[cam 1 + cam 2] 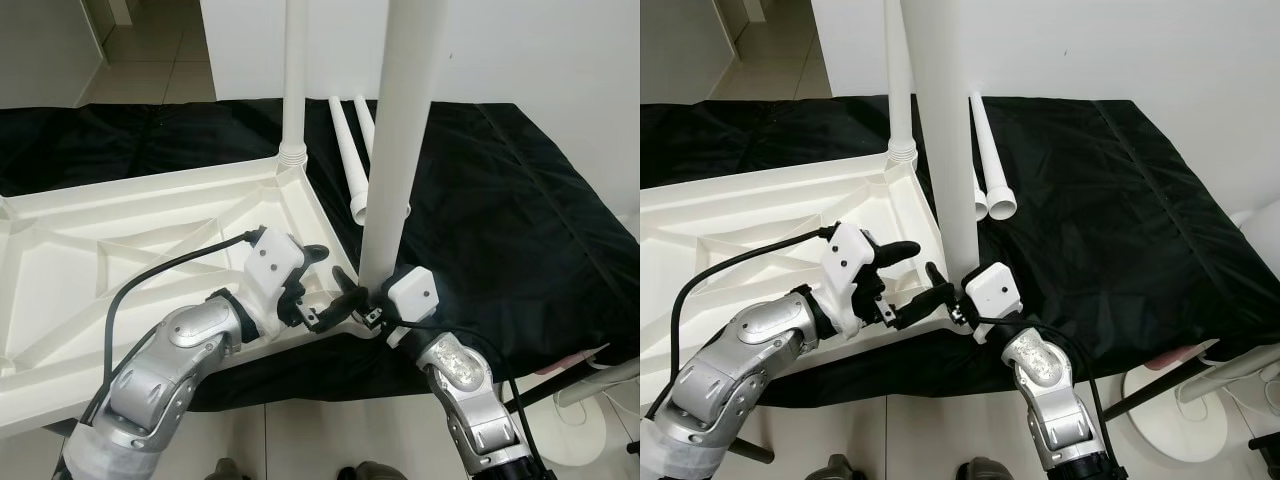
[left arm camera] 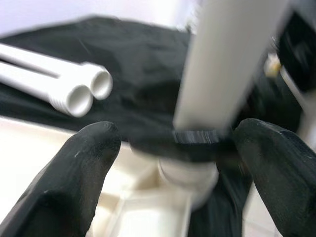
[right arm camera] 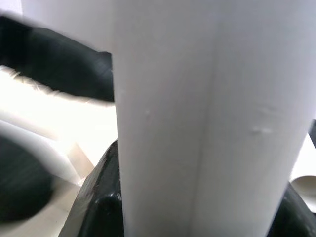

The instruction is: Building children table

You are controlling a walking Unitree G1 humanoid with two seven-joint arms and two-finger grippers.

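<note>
Black cloth covers the counter, with pale tiled floor and a white wall beyond it; nearest the camera, the two silver arms reach in over the counter's front edge; the right hand is clamped on the foot of a white table leg, its black fingers pressed against either side of the tube, as the right wrist view shows at close range; that leg stands nearly upright, its lower end at the near right corner of the upturned white tabletop; the left hand sits just beside it at the same corner, its fingers spread apart on either side of the leg's base without closing on it; in the left wrist view the tube meets a round white socket in the tabletop's corner; the tabletop lies ribbed underside up, across the left part of the cloth; farther back, at its far right corner, a second leg stands upright in its socket; beyond the near corner, two more loose legs lie side by side on the cloth, touching, their open ends toward the robot.
</note>
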